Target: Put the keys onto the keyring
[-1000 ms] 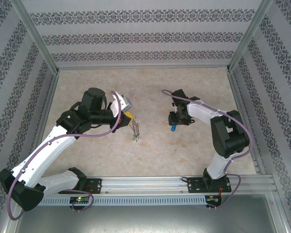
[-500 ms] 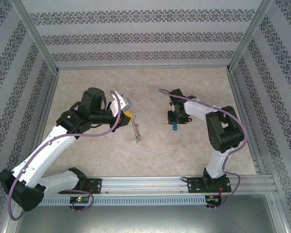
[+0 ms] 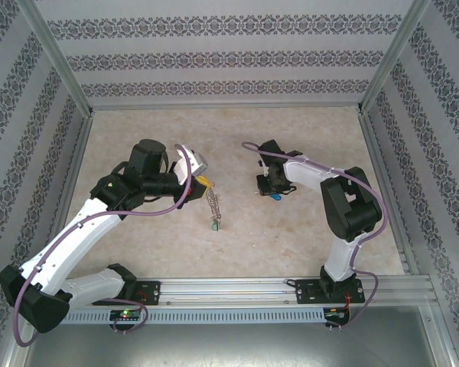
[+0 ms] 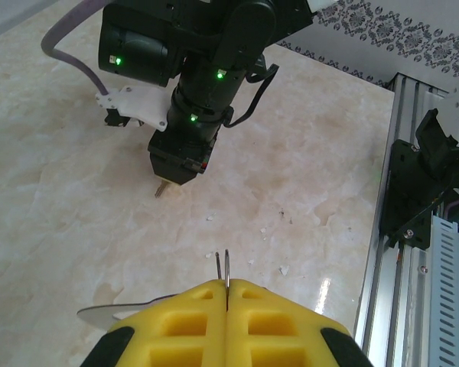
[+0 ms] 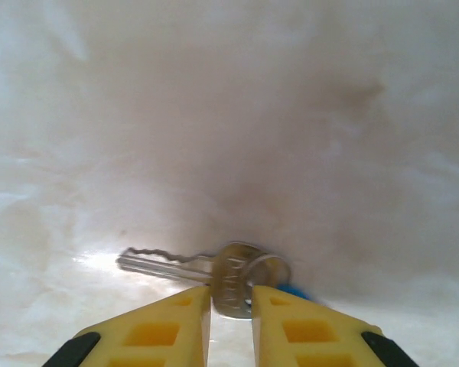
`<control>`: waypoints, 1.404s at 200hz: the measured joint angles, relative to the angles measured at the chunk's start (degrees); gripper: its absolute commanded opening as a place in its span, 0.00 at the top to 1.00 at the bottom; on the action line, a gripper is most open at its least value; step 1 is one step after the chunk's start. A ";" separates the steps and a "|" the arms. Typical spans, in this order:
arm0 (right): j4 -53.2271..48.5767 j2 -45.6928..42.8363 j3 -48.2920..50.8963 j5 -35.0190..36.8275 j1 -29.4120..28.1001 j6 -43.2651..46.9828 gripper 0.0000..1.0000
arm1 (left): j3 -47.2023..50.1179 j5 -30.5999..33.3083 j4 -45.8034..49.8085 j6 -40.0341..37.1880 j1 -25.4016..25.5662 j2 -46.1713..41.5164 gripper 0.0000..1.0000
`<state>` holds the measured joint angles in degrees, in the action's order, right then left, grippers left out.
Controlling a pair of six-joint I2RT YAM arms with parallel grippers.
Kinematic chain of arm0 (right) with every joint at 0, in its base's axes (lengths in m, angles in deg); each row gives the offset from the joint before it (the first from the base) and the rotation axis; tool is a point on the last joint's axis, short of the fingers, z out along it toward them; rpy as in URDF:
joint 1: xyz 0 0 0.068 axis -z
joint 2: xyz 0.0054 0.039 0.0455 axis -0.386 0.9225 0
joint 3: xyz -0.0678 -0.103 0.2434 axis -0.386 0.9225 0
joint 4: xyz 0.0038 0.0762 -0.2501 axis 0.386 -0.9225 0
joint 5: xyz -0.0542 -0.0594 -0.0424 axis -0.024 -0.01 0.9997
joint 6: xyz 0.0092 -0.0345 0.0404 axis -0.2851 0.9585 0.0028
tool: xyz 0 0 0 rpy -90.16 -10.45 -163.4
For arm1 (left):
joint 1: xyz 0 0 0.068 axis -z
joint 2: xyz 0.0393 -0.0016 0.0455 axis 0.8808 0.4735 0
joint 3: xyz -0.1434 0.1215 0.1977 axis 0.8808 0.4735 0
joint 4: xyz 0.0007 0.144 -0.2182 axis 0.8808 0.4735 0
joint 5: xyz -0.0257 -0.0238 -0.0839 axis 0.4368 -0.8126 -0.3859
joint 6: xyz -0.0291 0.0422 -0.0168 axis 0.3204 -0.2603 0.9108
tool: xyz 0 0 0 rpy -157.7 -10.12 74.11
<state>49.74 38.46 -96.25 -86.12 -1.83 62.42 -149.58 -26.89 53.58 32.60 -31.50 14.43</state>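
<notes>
The keyring (image 3: pixel 213 203), a thin grey metal loop, hangs from my left gripper (image 3: pixel 203 182) with a small greenish key (image 3: pixel 215 226) dangling at its low end. The left wrist view has my left gripper (image 4: pixel 227 284) shut on the keyring's edge (image 4: pixel 226 264), which sticks out past the yellow fingers. My right gripper (image 3: pixel 269 191) hovers low over the table to the right, part open over the key (image 3: pixel 275 196). Up close, my right gripper's fingers stand apart over the key's round brass-coloured head (image 5: pixel 233 281), blade pointing left, with a blue piece (image 5: pixel 294 290) behind it.
The right arm's wrist (image 4: pixel 187 138) faces the left camera across bare marble tabletop (image 3: pixel 237 145), with the key tip (image 4: pixel 161 189) poking out below it. Patterned walls (image 3: pixel 229 57) enclose the table. An aluminium rail (image 3: pixel 229 289) runs along the near edge.
My right gripper has moved left and a little farther from the bases. The keyring has swung, its greenish key now hanging lower. The left arm has stayed put.
</notes>
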 measured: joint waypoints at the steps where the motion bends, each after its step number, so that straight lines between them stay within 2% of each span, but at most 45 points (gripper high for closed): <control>1: -0.02 0.00 -0.02 0.00 -0.04 0.02 0.78 | 0.00 0.00 0.00 0.00 0.00 0.00 1.00; 24: 0.02 0.00 -0.42 0.35 -0.59 0.61 0.78 | 0.13 -0.04 -0.46 0.13 0.00 0.00 1.00; 73: -0.09 -0.02 -0.42 2.21 -0.42 0.52 0.69 | 0.52 -0.22 -0.81 0.15 0.00 -0.04 1.00; 170: -0.90 2.19 -2.71 2.91 0.15 -0.24 0.74 | 0.63 -0.42 -0.83 0.33 0.00 -0.44 1.00; 281: -1.33 2.86 -2.36 6.10 0.11 -0.96 0.68 | 0.85 -0.42 -0.92 0.33 -0.02 -0.96 1.00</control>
<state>48.41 41.33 -98.61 -80.02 -1.72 61.46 -148.72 -27.30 52.66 32.92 -31.52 13.47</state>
